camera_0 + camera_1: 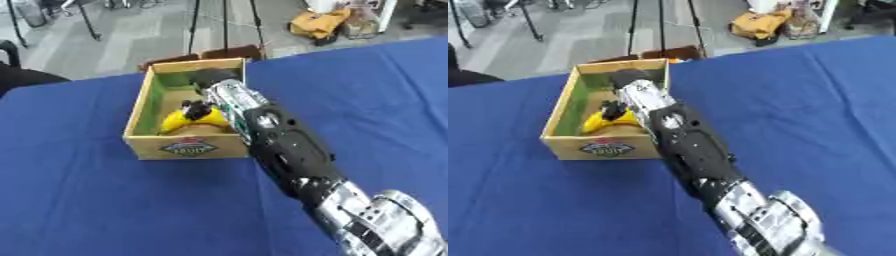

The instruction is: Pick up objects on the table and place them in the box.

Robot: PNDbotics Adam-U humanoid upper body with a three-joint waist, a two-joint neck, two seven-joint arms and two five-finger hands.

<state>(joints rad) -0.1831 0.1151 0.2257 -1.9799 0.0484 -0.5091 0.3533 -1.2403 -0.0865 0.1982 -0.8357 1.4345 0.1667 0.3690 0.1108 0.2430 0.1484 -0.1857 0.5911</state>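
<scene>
While over the box [186, 148], right robot hand [199, 109] touching yellow object [178, 121]

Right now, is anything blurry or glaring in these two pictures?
Left eye view: soft all over, the box label unreadable, bright glints on the silver forearm at lower right. Right eye view: same softness, the right robot hand in the box is a dark smear over a yellow object; floor beyond looks washed out.
</scene>
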